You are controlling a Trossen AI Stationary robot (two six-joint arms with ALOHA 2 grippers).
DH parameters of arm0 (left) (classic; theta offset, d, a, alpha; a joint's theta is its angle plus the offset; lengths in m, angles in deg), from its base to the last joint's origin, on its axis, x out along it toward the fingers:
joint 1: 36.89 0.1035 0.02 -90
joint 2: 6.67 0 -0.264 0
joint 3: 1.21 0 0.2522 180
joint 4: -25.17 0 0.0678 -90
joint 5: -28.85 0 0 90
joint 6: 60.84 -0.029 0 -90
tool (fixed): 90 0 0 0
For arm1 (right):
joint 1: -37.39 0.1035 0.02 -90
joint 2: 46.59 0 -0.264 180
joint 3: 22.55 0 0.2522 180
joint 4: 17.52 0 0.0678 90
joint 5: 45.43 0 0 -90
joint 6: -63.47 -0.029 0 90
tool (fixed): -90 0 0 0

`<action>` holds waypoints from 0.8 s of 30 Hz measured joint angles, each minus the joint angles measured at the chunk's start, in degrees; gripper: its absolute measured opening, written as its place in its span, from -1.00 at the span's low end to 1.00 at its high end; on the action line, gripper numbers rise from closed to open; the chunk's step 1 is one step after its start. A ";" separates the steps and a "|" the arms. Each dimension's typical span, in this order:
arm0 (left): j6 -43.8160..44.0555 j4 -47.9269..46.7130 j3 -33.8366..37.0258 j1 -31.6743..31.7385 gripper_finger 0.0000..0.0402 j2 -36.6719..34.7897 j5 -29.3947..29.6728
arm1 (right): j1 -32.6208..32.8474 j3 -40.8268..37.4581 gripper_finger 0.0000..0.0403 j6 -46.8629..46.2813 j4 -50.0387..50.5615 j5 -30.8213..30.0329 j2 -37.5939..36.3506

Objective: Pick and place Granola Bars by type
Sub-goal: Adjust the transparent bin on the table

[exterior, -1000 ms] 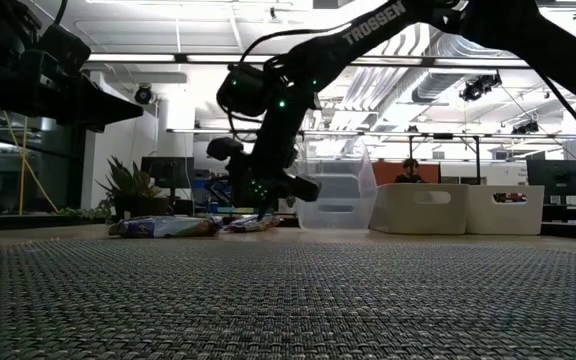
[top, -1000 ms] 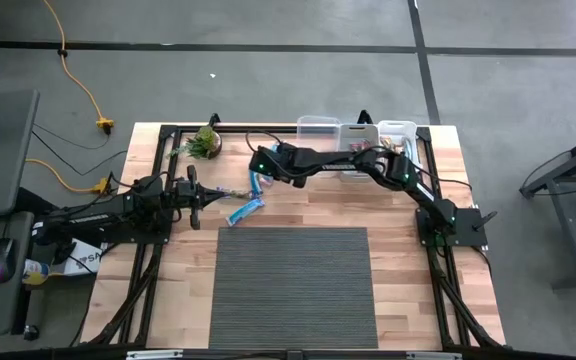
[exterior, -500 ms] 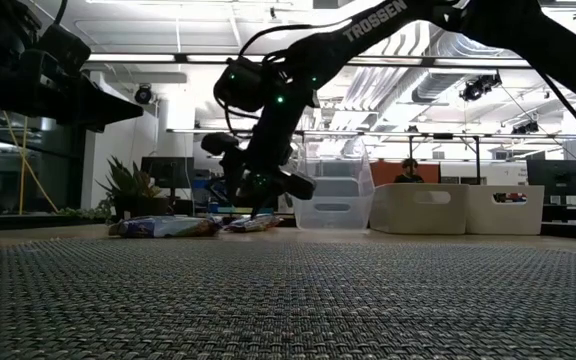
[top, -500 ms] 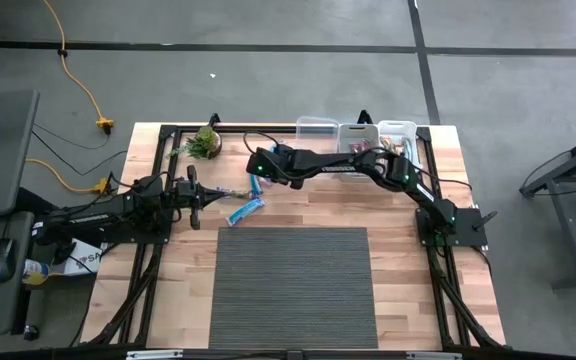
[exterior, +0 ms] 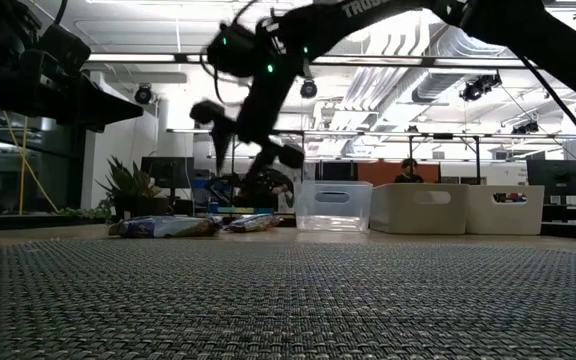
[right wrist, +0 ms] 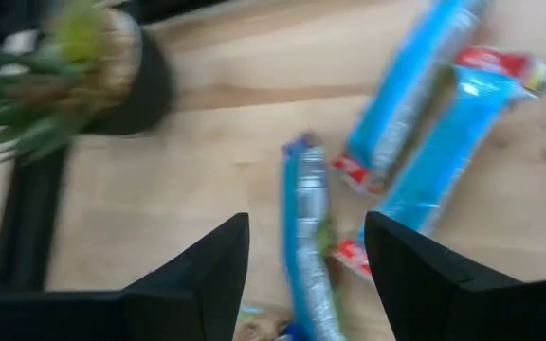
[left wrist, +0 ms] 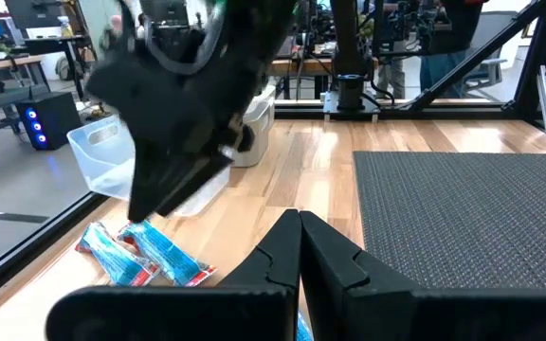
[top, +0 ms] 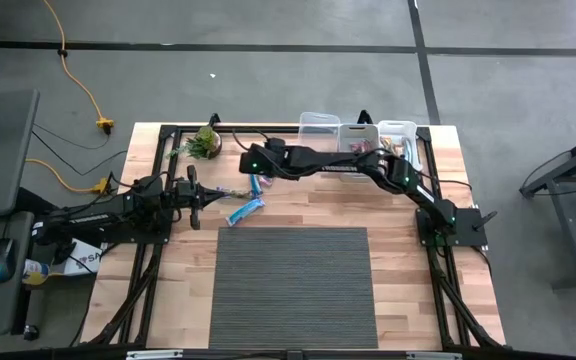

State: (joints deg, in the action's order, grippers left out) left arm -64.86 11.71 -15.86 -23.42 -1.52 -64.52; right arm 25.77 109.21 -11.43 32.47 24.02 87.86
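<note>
While the left hand (left wrist: 299,248) waits pinched shut, the right hand (right wrist: 306,251) hovers open and empty above blue granola bars (right wrist: 415,133) on the tabletop (top: 408,270).

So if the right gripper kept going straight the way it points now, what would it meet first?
Most likely the blue granola bar lying on the wooden table; it sits between the open fingers of the right gripper in the right wrist view. How far below it lies is unclear.

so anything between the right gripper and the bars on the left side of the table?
Nothing visible. The right gripper is open, above the granola bars lying on bare wood, with only air between in its wrist view. The potted plant stands off to one side. The left gripper is shut, beside the bars, not over them.
</note>
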 joint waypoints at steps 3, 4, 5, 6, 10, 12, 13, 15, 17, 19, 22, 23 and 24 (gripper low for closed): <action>0.00 0.00 0.00 0.00 -0.99 0.00 0.00 | 0.89 2.68 -0.03 6.26 0.00 -2.67 0.00; -0.01 0.00 0.00 0.00 -0.99 0.00 0.00 | 1.19 3.75 -0.04 9.29 0.30 -3.41 0.00; 0.00 0.01 0.01 0.00 -0.99 0.00 0.00 | 1.34 4.81 -0.05 12.42 0.84 -4.18 0.00; -0.01 0.01 -0.01 0.00 -0.99 0.00 0.00 | 1.40 5.85 -0.06 15.43 1.26 -5.09 0.00; -0.01 0.00 0.01 0.00 -0.99 0.00 0.00 | 1.18 9.65 -0.25 25.93 4.23 -7.42 -0.04; -0.01 0.00 -0.01 0.00 -0.99 0.00 0.00 | 1.02 11.18 -0.40 29.09 6.51 -8.70 -0.04; -0.01 0.01 0.01 0.00 -0.99 0.00 0.00 | 0.85 11.87 -0.49 30.60 7.88 -9.51 -0.04; -0.01 -0.01 -0.01 0.00 -0.99 0.00 0.00 | 0.43 13.25 -0.67 33.53 11.70 -10.75 -0.04; -0.01 0.00 0.00 0.00 -0.99 0.00 0.00 | -0.11 13.87 -0.87 35.72 15.44 -11.26 -0.06; -0.01 -0.01 0.01 0.00 -0.99 0.00 0.00 | -0.92 14.25 -0.96 37.91 19.75 -10.78 -0.07; 0.01 0.01 0.01 0.00 -0.99 0.00 0.00 | -2.09 14.39 -0.92 41.07 26.63 -8.72 -0.07; -0.01 -0.01 -0.01 0.00 -0.99 0.00 0.02 | -2.47 14.39 -0.93 42.08 29.24 -7.67 -0.07; 0.00 0.00 0.00 0.00 -0.99 0.00 0.00 | -2.82 14.35 -0.95 43.22 31.82 -7.10 -0.07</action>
State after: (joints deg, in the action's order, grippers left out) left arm -64.87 11.71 -15.87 -23.42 -1.52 -64.52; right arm 22.95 123.57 31.79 64.28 16.91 87.79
